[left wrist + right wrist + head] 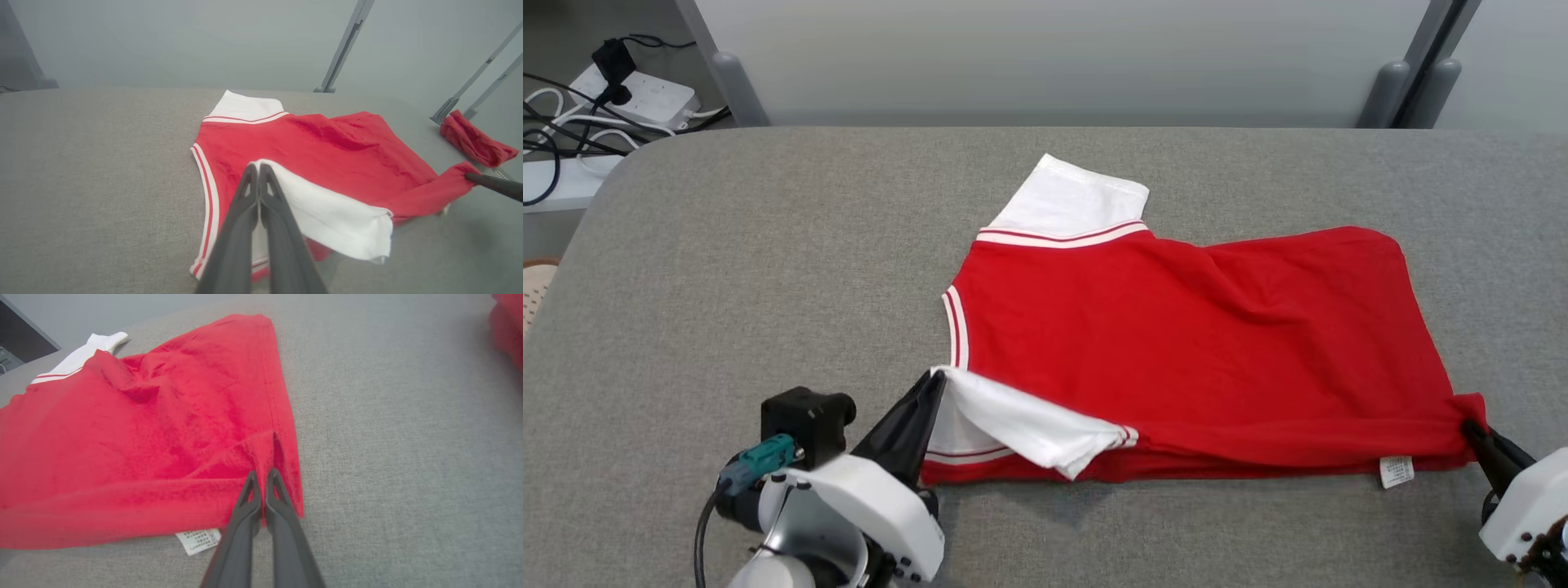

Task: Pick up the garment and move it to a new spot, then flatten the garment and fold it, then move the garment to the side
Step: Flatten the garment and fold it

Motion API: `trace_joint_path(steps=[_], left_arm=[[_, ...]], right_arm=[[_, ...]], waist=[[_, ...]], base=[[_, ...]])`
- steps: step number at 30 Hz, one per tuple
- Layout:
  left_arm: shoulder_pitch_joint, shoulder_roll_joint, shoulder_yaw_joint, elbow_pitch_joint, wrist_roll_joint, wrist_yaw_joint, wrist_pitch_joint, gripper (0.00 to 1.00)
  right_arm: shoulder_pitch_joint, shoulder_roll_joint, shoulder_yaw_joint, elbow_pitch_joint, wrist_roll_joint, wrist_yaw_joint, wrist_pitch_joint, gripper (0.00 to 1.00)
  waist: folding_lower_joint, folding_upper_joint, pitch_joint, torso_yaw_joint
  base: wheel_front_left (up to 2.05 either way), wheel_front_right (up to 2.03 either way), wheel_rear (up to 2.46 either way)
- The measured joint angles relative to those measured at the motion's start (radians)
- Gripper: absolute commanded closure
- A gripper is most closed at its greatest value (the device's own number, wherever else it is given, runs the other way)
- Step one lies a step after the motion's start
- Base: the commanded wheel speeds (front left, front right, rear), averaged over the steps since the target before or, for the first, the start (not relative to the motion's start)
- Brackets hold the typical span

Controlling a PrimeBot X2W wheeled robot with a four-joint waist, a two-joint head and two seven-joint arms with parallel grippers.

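Observation:
The garment (1176, 327) is a red T-shirt with white sleeves and red-and-white trim, spread sideways on the grey table (768, 261). My left gripper (935, 377) is shut on the near white sleeve, lifting it over the red body; in the left wrist view the garment (327, 151) lies ahead and the left gripper (258, 166) pinches the white cloth. My right gripper (1470, 426) is shut on the near hem corner at the right, pulling it into a point. In the right wrist view the right gripper (263, 473) clamps a red fold of the garment (163, 428) above a white care label (199, 540).
The table's far edge meets a pale wall with grey posts (1388, 90). Power strips and cables (605, 98) lie on the floor at far left. Another red cloth (474, 141) lies near the table's right edge in the left wrist view. Bare grey table surrounds the garment.

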Motion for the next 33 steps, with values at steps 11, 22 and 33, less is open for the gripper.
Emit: trace_joint_path(steps=[11,22,33], left_arm=[[-0.293,-0.084,-0.024,0.443,0.013,-0.062,-0.216,1.00],[-0.412,-0.105,-0.047,0.609,0.040,-0.095,-0.348,1.00],[-0.561,-0.133,-0.102,0.901,0.030,-0.136,-0.420,0.87]], right_arm=[[-0.319,-0.014,0.225,0.315,0.076,0.000,-0.134,1.00],[-0.426,-0.017,0.309,0.486,0.151,0.000,-0.184,1.00],[-0.515,-0.008,0.431,0.592,0.253,0.000,-0.230,0.70]], waist=[[0.0000,0.0000,0.066,0.011],[0.0000,0.0000,0.087,0.016],[0.0000,0.0000,0.108,0.002]], base=[[0.00,0.00,0.00],[0.00,0.00,0.00],[0.00,0.00,0.00]])
